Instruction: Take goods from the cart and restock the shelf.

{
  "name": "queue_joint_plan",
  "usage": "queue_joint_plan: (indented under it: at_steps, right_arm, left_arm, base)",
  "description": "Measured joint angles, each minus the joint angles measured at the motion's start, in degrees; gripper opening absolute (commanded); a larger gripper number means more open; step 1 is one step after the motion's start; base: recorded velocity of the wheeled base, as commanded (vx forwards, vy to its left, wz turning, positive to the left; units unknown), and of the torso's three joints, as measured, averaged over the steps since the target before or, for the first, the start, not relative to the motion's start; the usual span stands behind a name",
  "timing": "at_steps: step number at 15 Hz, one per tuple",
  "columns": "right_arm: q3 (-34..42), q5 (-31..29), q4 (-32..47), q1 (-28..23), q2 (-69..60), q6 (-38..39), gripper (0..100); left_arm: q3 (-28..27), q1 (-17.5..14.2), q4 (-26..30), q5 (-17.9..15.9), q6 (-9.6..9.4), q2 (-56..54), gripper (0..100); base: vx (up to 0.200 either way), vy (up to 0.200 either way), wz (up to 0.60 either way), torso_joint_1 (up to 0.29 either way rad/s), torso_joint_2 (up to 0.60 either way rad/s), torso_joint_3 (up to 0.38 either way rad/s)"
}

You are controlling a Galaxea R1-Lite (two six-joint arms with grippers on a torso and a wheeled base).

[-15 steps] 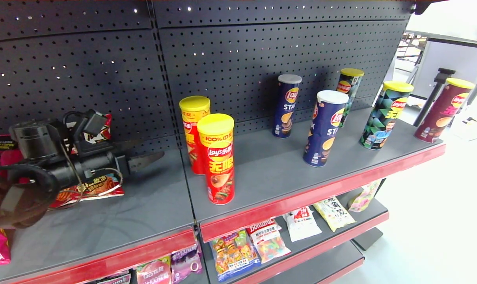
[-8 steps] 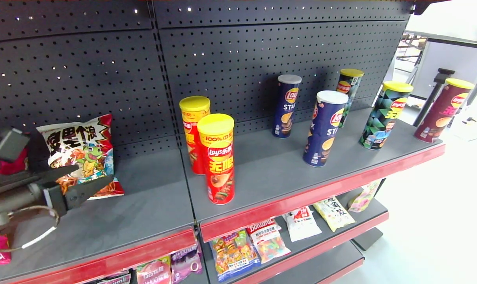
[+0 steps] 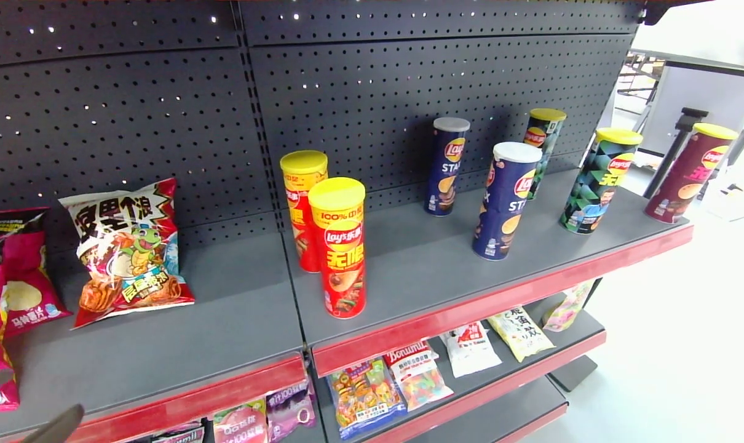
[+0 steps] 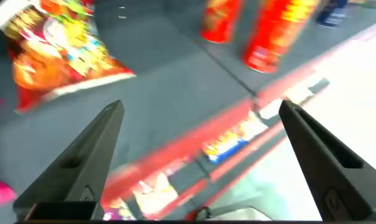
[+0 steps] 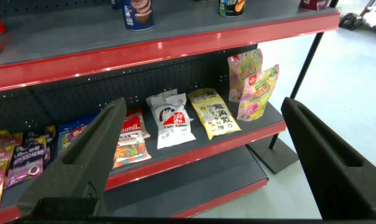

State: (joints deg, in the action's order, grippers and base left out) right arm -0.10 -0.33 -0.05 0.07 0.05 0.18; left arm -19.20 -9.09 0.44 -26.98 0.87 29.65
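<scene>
A red and white snack bag [image 3: 129,249] [image 4: 57,53] leans against the pegboard on the left part of the grey shelf [image 3: 237,320]. My left gripper [image 3: 21,403] [image 4: 201,107] is open and holds nothing. It hangs in front of the shelf's red front edge [image 4: 194,134], down and left of the bag and apart from it. My right gripper [image 5: 203,102] is open too, with nothing in it, and faces the lower shelf [image 5: 194,155] with its small snack packets.
Pink bags [image 3: 12,289] stand left of the snack bag. Two red cans [image 3: 338,246] stand mid-shelf, with blue, patterned and maroon cans [image 3: 507,197] further right. Bare shelf lies between the snack bag and the red cans. Open floor [image 3: 673,344] is on the right.
My left arm has pulled back from the shelf and slightly up, uncovering the snack bag. The bag stays leaning on the back panel. The cans have not moved.
</scene>
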Motion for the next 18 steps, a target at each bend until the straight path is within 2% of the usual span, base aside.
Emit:
queue_joint_plan:
  at_steps: [4, 10, 16, 18]
  right_arm:
    - [0.00, 0.60, 0.02, -0.02, 0.00, 0.00, 100]
    - [0.00, 1.04, 0.05, 0.00, 0.00, 0.09, 100]
    - [0.05, 1.01, 0.05, -0.02, 0.00, 0.00, 100]
    - [0.05, 1.04, 0.05, 0.00, 0.00, 0.02, 100]
  left_arm:
    - [0.24, 0.23, 0.51, 0.07, 0.02, -7.94, 100]
    - [0.79, 0.23, 0.57, 0.07, 0.02, -10.78, 100]
    - [1.71, 0.23, 2.21, -0.06, 0.00, -12.84, 100]
    - [1.82, 0.23, 2.24, -0.20, 0.00, -12.84, 100]
  base:
    - [0.000, 0.000, 0.00, 0.000, 0.00, 0.000]
    - [0.000, 0.000, 0.00, 0.000, 0.00, 0.000]
    - [0.000, 0.000, 0.60, 0.008, 0.00, 0.005]
    - [0.000, 0.000, 0.00, 0.000, 0.00, 0.000]
